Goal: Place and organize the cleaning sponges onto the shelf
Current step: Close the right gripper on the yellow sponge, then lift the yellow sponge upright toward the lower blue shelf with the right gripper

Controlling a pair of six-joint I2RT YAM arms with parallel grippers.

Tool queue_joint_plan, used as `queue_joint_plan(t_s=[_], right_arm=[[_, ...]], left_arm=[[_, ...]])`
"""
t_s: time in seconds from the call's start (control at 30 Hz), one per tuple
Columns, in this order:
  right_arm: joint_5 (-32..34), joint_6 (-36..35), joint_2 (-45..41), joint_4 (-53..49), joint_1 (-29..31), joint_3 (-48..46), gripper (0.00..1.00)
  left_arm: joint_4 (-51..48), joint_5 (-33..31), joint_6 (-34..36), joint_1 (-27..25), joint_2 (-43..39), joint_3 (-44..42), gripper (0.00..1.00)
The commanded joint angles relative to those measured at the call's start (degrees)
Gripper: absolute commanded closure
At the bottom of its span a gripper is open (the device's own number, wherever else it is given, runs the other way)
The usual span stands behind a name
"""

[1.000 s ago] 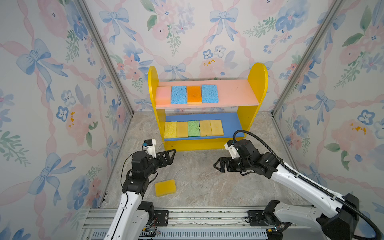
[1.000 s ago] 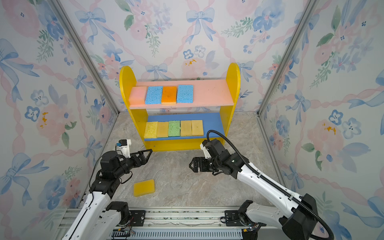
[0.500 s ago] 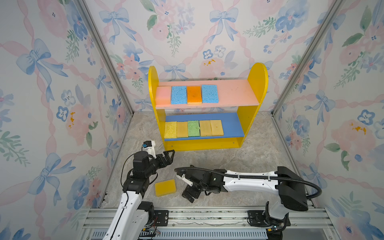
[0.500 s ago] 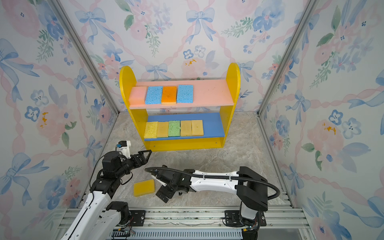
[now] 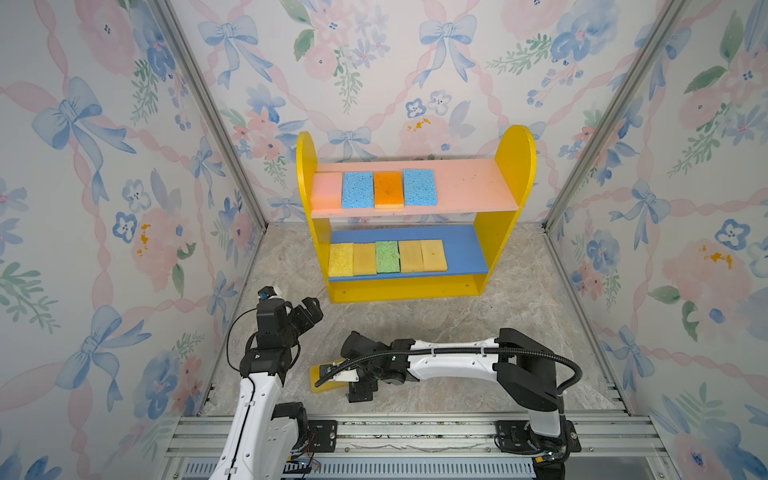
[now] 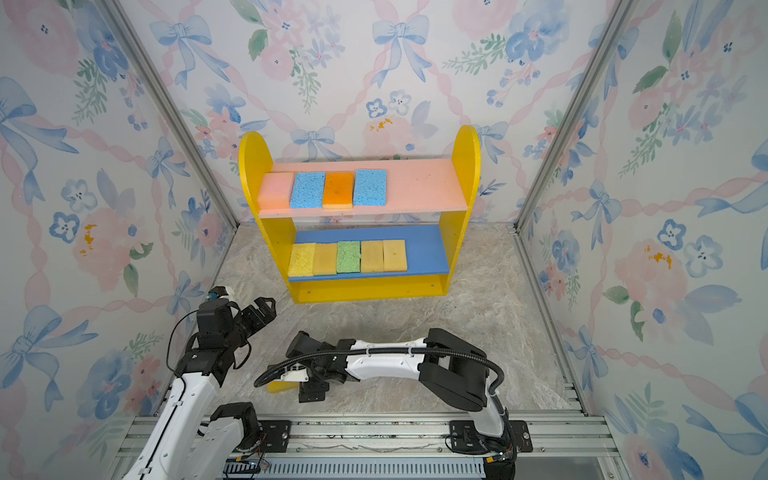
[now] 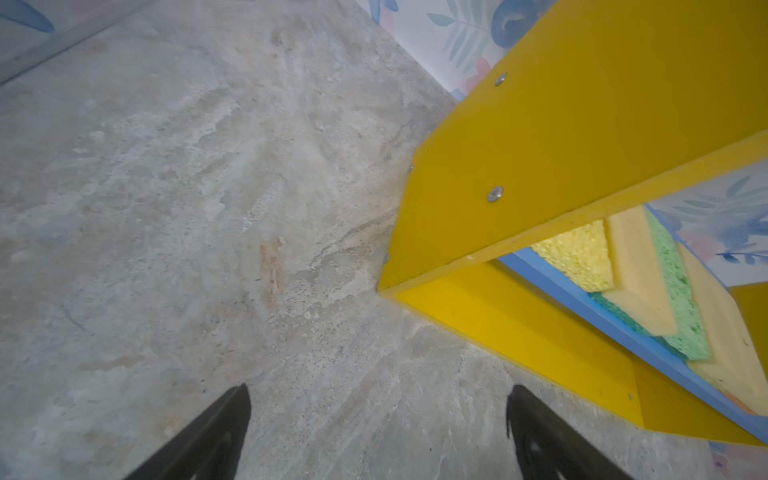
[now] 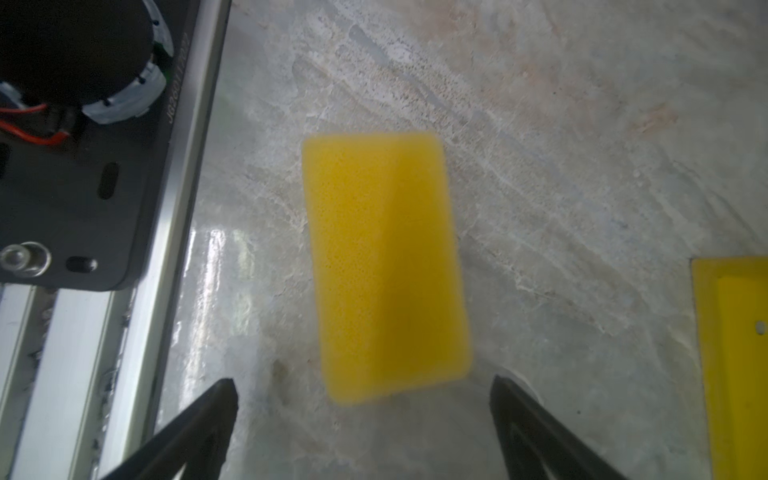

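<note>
My right gripper (image 8: 361, 384), fingers (image 8: 195, 432) spread, hovers over the yellow sponge (image 8: 382, 266) lying well in front of the shelf (image 5: 513, 166); it sits skewed, so one finger may land on its corner.

- Shelf (image 5: 515, 166): at the back of the floor (image 5: 457, 332), by the rear wall.
- Upper board (image 5: 469, 187): four sponges (image 5: 388, 190) side by side, from the left panel to past the middle.
- Lower board (image 5: 465, 249): five sponges (image 5: 387, 257) in a row, likewise from the left.
- Loose sponge (image 8: 384, 266): on the floor in front, left of centre, well apart from the shelf.
- Right gripper (image 8: 362, 380): over the loose sponge.
- Left gripper (image 5: 309, 311): near the shelf's left front corner.
</note>
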Motion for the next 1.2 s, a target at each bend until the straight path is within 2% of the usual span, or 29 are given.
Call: queue_joint_plan(t_s=[0.0, 0.27, 0.53, 0.7, 0.83, 1.17], right_arm=[[-2.4, -2.9, 3.2, -2.7, -1.4, 4.8, 0.03], [-6.0, -0.2, 9.8, -5.7, -3.5, 10.7, 0.03], [-6.2, 3.1, 14.5, -7.2, -5.9, 14.8, 0.03], [-6.8, 2.4, 16.0, -9.4, -5.9, 15.9, 0.0], [-7.6, 2.6, 15.6, -9.4, -5.9, 15.2, 0.11], [-9.1, 5.2, 7.5, 0.9, -5.4, 4.9, 0.35]], left_arm=[[-2.1, -4.3, -0.7, 1.6, 0.4, 1.6, 0.02], [-2.0, -2.8, -0.1, 2.4, 0.9, 2.1, 0.02], [-2.0, -2.2, 0.1, 2.3, 0.3, 2.2, 0.02], [-1.9, -1.3, 0.2, 2.3, 1.2, 2.4, 0.02], [-1.8, -1.0, 0.3, 2.3, 1.4, 2.3, 0.02], [-1.8, -0.1, 0.9, 2.4, 1.8, 2.4, 0.02]])
